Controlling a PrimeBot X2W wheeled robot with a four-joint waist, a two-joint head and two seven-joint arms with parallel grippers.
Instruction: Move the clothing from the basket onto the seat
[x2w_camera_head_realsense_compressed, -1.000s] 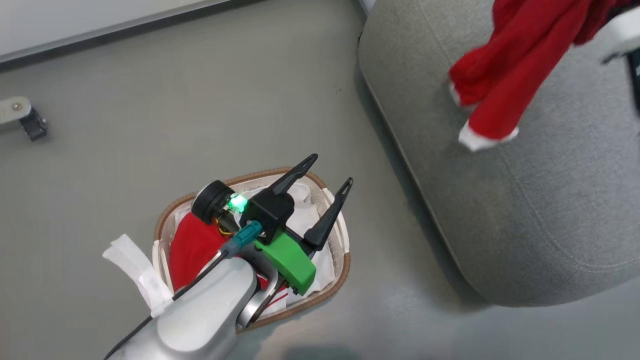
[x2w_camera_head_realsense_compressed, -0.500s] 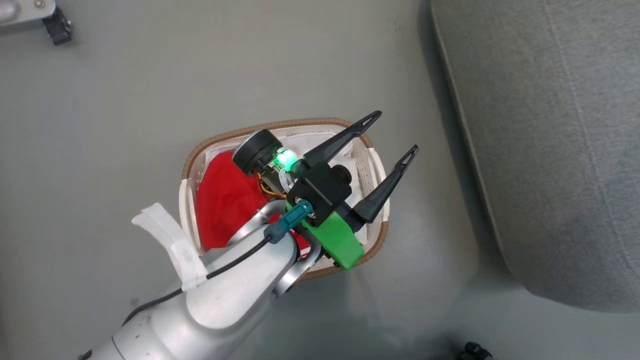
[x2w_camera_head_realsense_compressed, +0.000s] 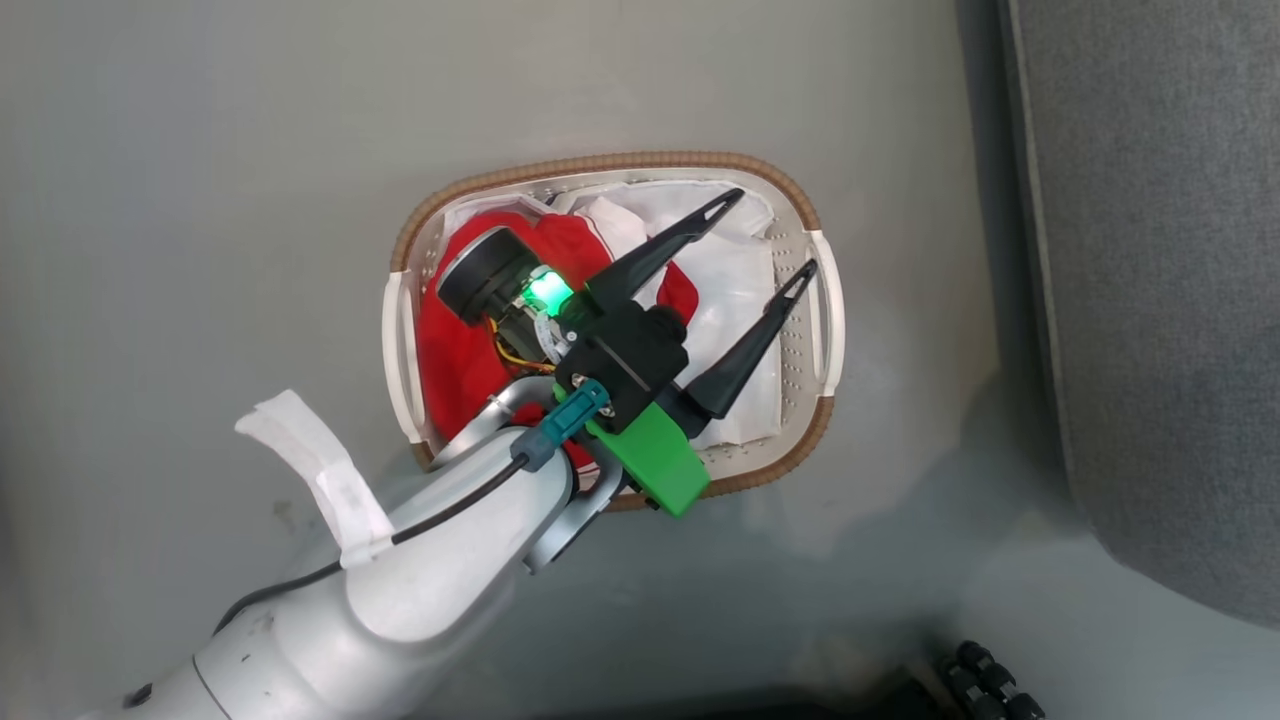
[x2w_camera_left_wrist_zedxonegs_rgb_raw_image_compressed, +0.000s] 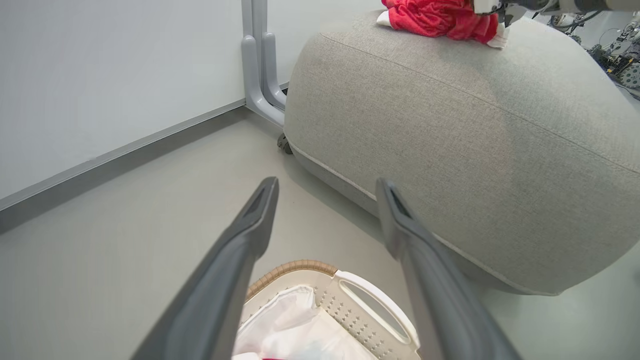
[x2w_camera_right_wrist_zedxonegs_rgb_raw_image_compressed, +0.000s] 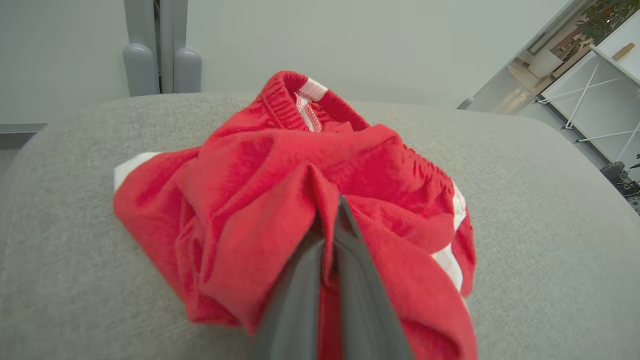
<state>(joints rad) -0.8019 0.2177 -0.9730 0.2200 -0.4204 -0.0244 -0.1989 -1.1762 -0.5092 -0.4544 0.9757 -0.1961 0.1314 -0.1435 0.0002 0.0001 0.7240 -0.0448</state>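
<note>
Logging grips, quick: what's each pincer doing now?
Left pincer: open, empty, above the basket.
Right pincer: shut on clothing lying on the seat.

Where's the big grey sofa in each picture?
Head view: the sofa runs down the right edge, right of the basket.
Left wrist view: the sofa takes up the upper right, beyond the basket.
Right wrist view: the sofa spreads across the lower half.
Shared landmark: the red garment lying on the sofa, in both wrist views.
</note>
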